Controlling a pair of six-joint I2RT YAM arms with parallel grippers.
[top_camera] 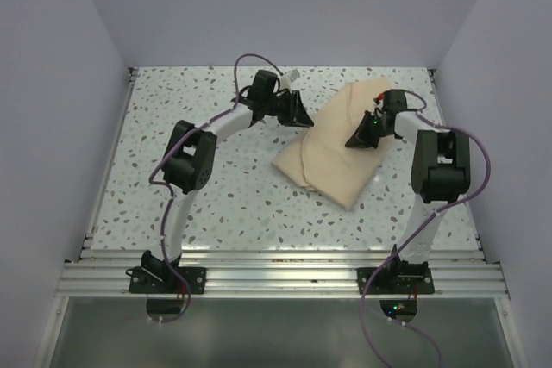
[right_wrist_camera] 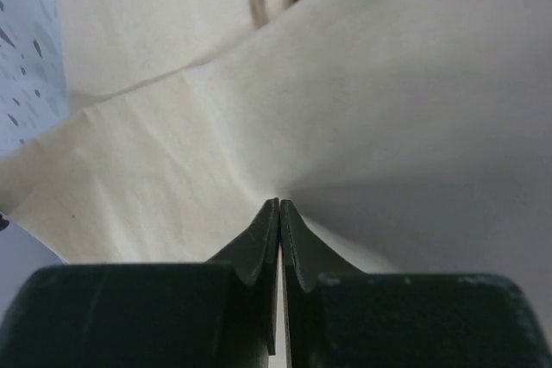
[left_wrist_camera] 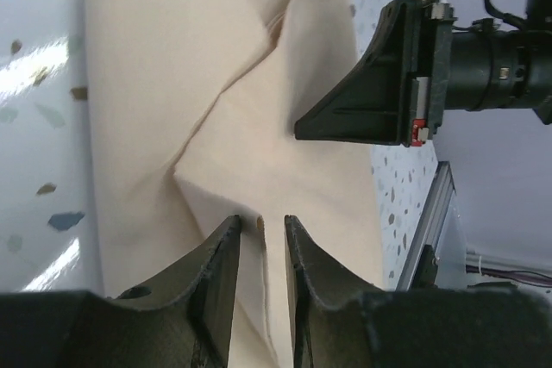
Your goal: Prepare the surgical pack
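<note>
Cloth sheet (top_camera: 332, 157) folded, inside table (top_camera: 216, 196) edges; right fingers (right_wrist_camera: 259, 247) pinch a fold, left fingers (left_wrist_camera: 216, 273) narrowly parted above

We are seeing a cloth (top_camera: 332, 161) lying on the table (top_camera: 216, 196), right of centre. The left gripper (top_camera: 302, 118) is sitting at its left edge, the right gripper (top_camera: 356, 140) over its right part.

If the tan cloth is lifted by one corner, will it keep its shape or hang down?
Probably floppy: the tan cloth lies in soft folds, and creases run toward the right gripper pinching it. It looks thin, so likely light. Pushed, it would likely bunch rather than slide whole.
</note>
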